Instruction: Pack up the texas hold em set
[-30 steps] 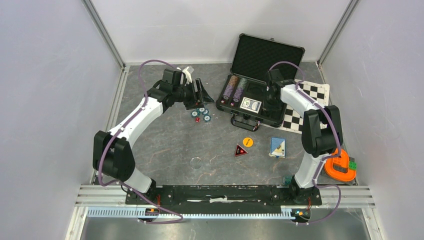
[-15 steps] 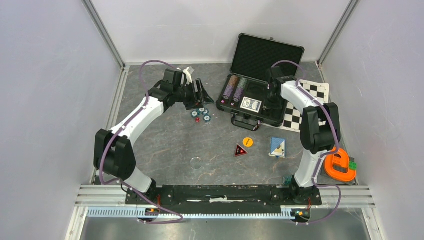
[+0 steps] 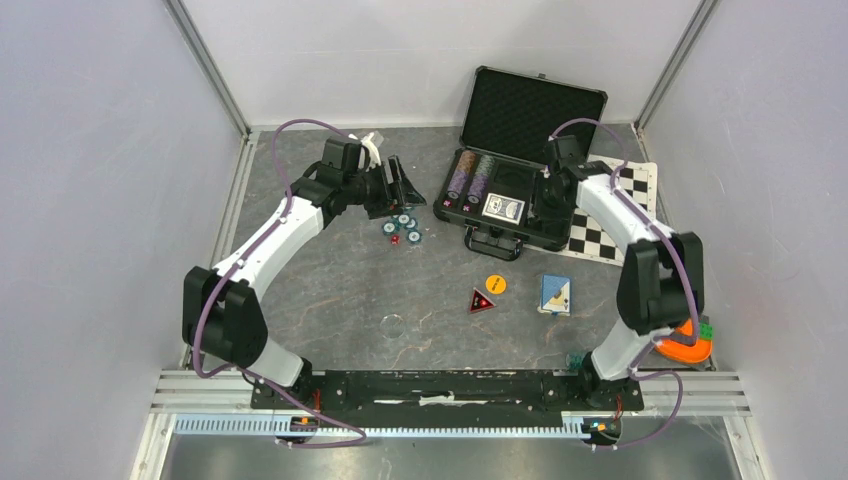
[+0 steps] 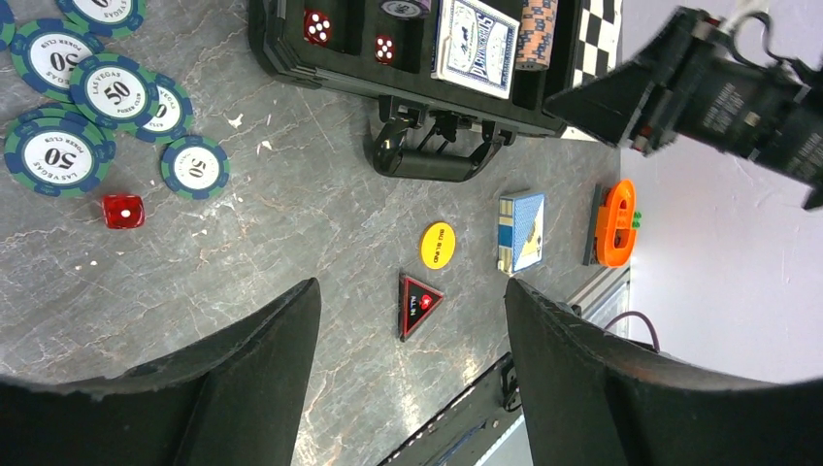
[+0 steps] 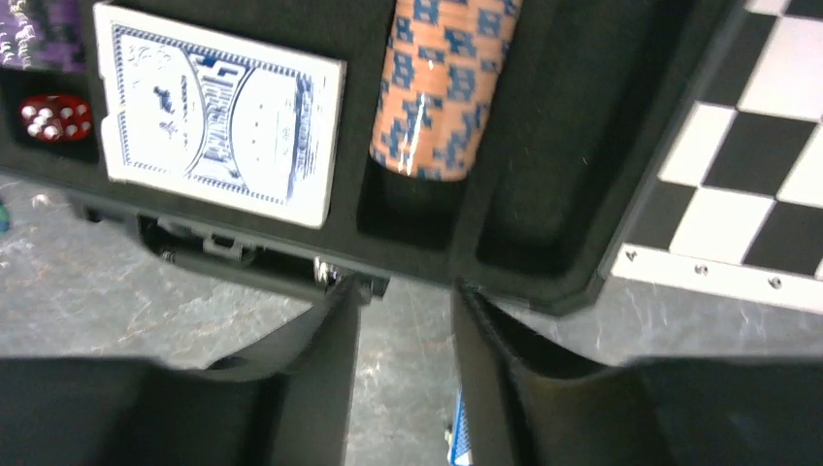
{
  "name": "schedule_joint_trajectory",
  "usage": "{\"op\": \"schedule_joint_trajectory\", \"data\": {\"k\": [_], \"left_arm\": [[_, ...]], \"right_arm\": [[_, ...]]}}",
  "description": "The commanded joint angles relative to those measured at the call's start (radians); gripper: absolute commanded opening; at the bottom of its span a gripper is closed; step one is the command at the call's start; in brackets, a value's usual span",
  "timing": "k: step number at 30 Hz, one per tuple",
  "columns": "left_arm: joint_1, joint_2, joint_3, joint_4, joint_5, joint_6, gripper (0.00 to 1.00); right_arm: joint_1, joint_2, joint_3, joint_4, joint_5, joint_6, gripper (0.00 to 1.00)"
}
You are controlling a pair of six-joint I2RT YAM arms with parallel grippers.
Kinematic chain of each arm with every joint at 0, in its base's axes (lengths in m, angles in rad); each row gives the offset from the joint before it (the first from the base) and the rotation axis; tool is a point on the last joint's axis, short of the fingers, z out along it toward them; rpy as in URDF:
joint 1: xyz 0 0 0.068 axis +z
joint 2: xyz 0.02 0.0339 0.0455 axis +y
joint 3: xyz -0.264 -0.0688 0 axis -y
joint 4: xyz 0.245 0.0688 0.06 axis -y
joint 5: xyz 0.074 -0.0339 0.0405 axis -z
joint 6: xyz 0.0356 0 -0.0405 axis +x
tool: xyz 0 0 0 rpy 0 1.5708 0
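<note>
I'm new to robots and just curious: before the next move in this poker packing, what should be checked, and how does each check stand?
1. The case lid is open: ok.
2. The left claw is open and empty: ok.
3. The teal chips lie loose on the table by that claw: ok.
4. The right claw holds nothing: ok.
5. The brown-white chips lie in the case: ok.
6. Everything packed: not ok; a card deck and the yellow button lie outside.

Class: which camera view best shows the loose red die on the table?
Left wrist view: the red die is large and sharp beside the teal chips. Top external shows only a red speck; right wrist misses it.
</note>
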Motion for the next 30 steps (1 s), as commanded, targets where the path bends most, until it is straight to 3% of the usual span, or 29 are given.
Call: {"op": "schedule_joint_trajectory", "data": {"k": [1, 3, 4, 8, 13, 21, 30], "left_arm": [[0.005, -0.042, -0.002, 0.003, -0.010, 0.042, 0.76], [0.005, -0.046, -0.009, 0.003, -0.014, 0.050, 0.77], [0.005, -0.051, -0.017, 0.003, -0.015, 0.054, 0.78], [0.004, -0.086, -0.063, 0.010, -0.026, 0.070, 0.82], [0.003, -0.150, -0.158, 0.056, -0.044, 0.072, 0.99], [0.003, -0.229, -0.222, 0.039, -0.048, 0.083, 1.00], [0.003, -0.327, -0.279, -0.008, -0.080, 0.125, 1.00]], "right_arm": [[-0.005, -0.156, -0.045, -0.048, 0.007, 0.005, 0.54], [-0.004, -0.195, -0.071, -0.118, 0.025, 0.020, 0.89], [-0.006, -0.214, -0.081, -0.163, 0.044, 0.027, 0.97], [-0.005, -0.301, -0.179, -0.261, 0.066, 0.007, 0.98], [-0.005, -0.423, -0.381, -0.174, 0.017, -0.036, 0.98], [-0.005, -0.494, -0.596, -0.010, 0.003, 0.011, 0.98], [0.000, -0.431, -0.652, 0.094, 0.017, 0.002, 0.94]]}}
